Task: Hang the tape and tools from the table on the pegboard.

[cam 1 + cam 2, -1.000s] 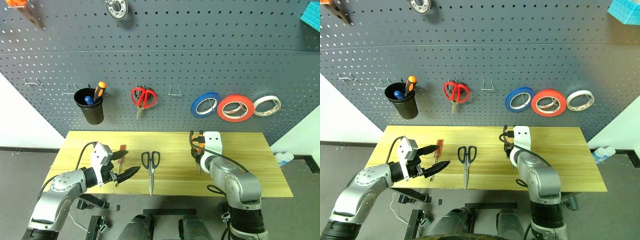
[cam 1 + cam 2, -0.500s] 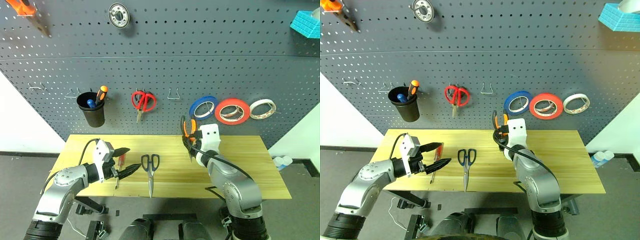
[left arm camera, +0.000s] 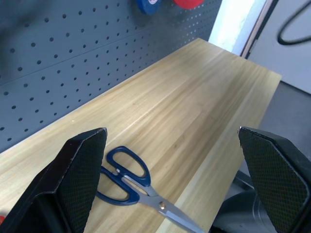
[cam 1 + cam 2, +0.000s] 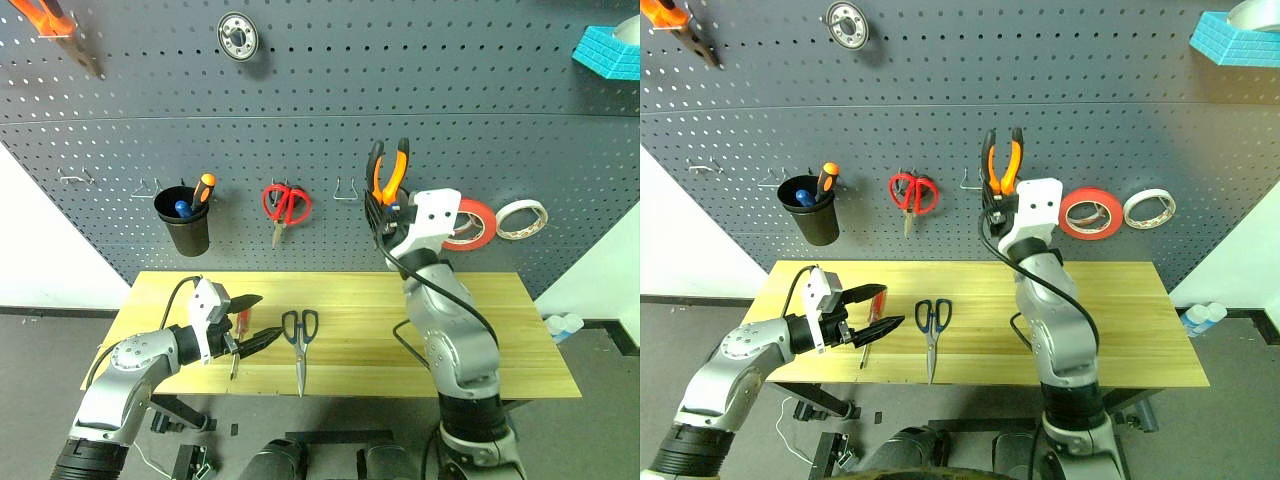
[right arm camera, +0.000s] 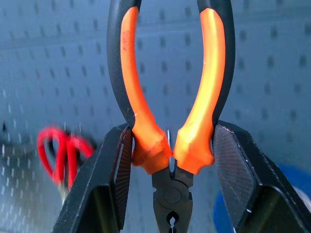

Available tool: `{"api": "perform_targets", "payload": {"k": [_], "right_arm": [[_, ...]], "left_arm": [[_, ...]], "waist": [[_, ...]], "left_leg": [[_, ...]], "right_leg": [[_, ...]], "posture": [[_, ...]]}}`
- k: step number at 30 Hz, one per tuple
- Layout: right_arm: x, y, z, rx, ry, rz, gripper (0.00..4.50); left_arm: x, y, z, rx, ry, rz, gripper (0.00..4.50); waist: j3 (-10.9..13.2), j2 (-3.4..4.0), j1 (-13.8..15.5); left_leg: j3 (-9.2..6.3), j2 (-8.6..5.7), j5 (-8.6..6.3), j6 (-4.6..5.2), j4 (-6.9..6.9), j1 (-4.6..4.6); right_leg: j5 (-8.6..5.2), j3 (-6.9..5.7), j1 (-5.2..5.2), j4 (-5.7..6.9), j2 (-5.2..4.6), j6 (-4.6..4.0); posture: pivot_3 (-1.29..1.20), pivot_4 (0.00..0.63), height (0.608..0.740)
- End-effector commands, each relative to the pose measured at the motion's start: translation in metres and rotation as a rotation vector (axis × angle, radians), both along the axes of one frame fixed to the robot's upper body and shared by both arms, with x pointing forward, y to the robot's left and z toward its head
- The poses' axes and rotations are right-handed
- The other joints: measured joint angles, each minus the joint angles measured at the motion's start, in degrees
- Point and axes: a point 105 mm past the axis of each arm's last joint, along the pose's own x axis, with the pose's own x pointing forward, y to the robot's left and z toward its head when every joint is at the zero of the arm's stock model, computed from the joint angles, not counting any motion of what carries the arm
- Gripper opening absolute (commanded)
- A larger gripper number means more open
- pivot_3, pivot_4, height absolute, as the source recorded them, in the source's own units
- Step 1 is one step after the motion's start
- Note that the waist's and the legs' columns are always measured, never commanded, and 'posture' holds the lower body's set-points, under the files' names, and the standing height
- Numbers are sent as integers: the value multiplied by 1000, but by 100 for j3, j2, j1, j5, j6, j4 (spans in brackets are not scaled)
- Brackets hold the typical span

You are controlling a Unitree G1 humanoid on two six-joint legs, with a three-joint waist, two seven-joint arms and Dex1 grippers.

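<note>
left eye view: right claw (image 4: pixel 388 200) pinching pliers (image 4: pixel 388 170) near the joint, handles upright, raised before the pegboard (image 4: pixel 300 110), just beside the bare hook (image 4: pixel 347 187), hook on the robot's left of the handles. left claw (image 4: pixel 250 322) spread, low over the table (image 4: pixel 480 330), beside screwdriver (image 4: pixel 237 335) and scissors (image 4: pixel 301 335).

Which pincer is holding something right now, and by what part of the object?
The right pincer grips the orange-and-black pliers at the lower end of the handles, near the pivot, handles pointing up. The left pincer is open and empty.
</note>
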Motion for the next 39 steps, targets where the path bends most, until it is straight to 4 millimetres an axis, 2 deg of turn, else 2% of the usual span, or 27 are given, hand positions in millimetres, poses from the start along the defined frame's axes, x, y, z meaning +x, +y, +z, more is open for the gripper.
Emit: {"api": "perform_targets", "payload": {"k": [1,5,11,20,25,39], "right_arm": [[3,13,26,17,-114,4,2111],[14,33,44,29,-183,17,2111],[27,46,59,43,-260,26,2111],[41,59,59,53,-292,35,2111],[51,62,58,42,-293,32,2111],[74,54,61,24,-306,-7,2111]], "left_arm": [[1,-2,9,-4,-41,-14,4500],[1,-4,9,-10,-42,-12,4500],[-3,-9,10,-27,-40,-17,4500],[-3,-11,29,-122,-109,35,4500],[1,-9,46,-205,-215,105,4500],[3,-2,62,-277,-359,223,4500]], "waist": [[0,0,-2],[-1,1,-24],[0,2,-45],[3,6,12],[8,10,38],[23,23,58]], "left_leg": [[0,1,1,-1,0,2],[0,8,7,-11,-2,8],[0,30,10,-17,-5,24],[0,64,6,-11,-20,60],[0,64,6,-11,-17,61],[0,64,6,-11,-21,62]], "right_leg": [[1,0,0,1,1,-2],[6,2,2,8,10,-11],[15,2,12,8,30,-27],[29,4,34,9,61,-52],[31,4,38,9,63,-54],[31,4,38,7,63,-55]], "posture": [[-4,8,718],[2,8,718],[23,22,718],[58,51,718],[67,66,718],[93,80,718]]}}
